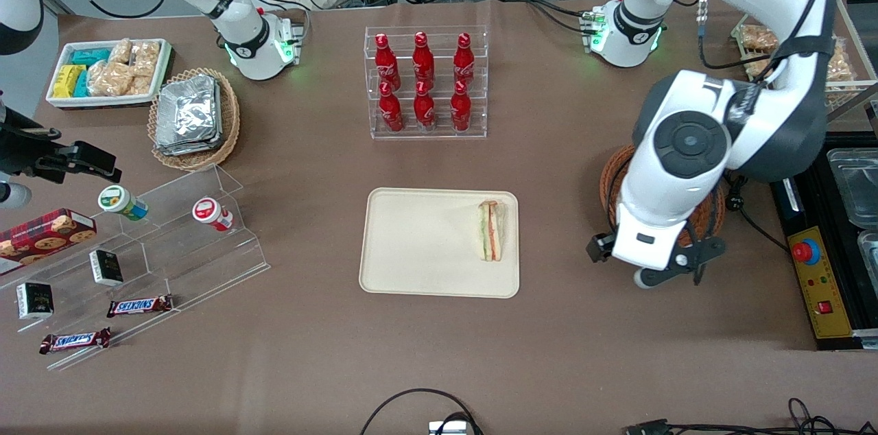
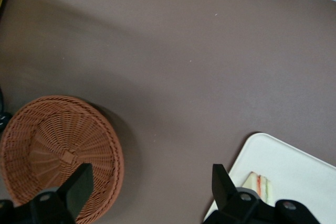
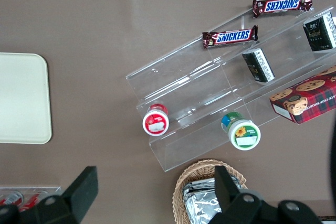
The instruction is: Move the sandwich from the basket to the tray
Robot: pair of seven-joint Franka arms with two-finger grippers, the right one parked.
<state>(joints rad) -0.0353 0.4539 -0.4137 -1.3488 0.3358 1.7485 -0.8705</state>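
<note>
1. Toward the parked arm's end of the bench [image 1: 309,167], a white bin [image 1: 108,73] held bagged snacks, and a tan wicker basket [image 1: 232,126] with foil packs sat just beside it, nearer the front camera.
2. Nearer still to the front camera stood a clear stepped display [image 1: 147,263] carrying two small cups, two dark boxes, a cookie box [image 1: 45,232] and two Snickers bars [image 1: 139,305].
3. Mid-bench, a clear rack [image 1: 426,82] held six red bottles in two rows.
4. Nearer the front camera than the rack lay the tray [image 1: 418,243], flat on the bench.
5. The sandwich [image 1: 491,230] rested on the tray, by the short edge that faces the working arm's end, its striped filling turned toward the tray's middle.
6. Between the tray and the basket [image 1: 610,178] was a strip of bare bench; the two were apart.
7. The basket sat toward the working arm's end, mostly hidden under the left arm in the front view; in the left wrist view the basket [image 2: 62,153] showed nothing inside.
8. The gripper [image 2: 152,192] hung above the bare bench between basket and tray, its fingers [image 2: 79,187] spread wide with nothing between them.
9. In the left wrist view the sandwich [image 2: 261,187] showed just past one finger, on the tray [image 2: 304,171].
</note>
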